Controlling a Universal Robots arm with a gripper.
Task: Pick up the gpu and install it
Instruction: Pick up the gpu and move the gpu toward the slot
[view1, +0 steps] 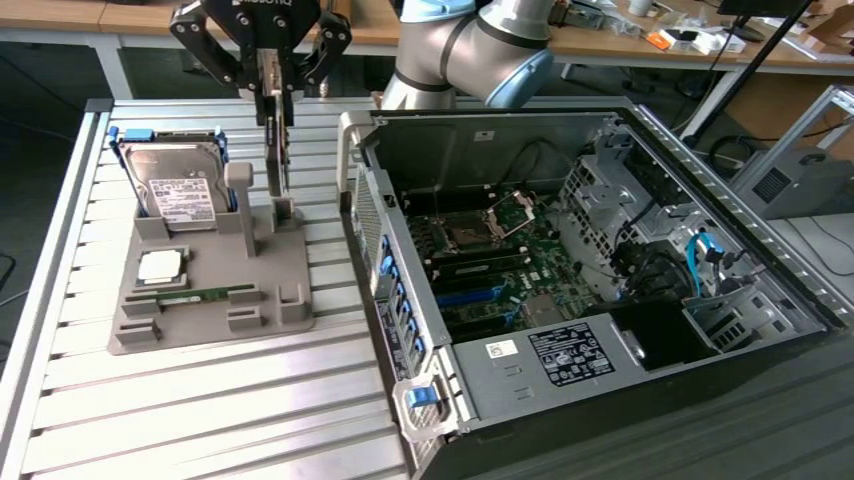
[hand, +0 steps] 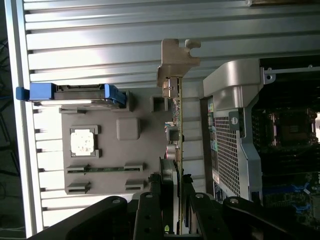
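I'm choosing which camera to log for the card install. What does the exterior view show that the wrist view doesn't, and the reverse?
Exterior view adds: the robot arm, the labelled power supply and blue cables inside the case. Wrist view adds: a look straight along the gpu edge to its bracket. Shared: the end effector shut on the upright gpu lifted clear of the grey holder, the hard drive, and the open computer case.
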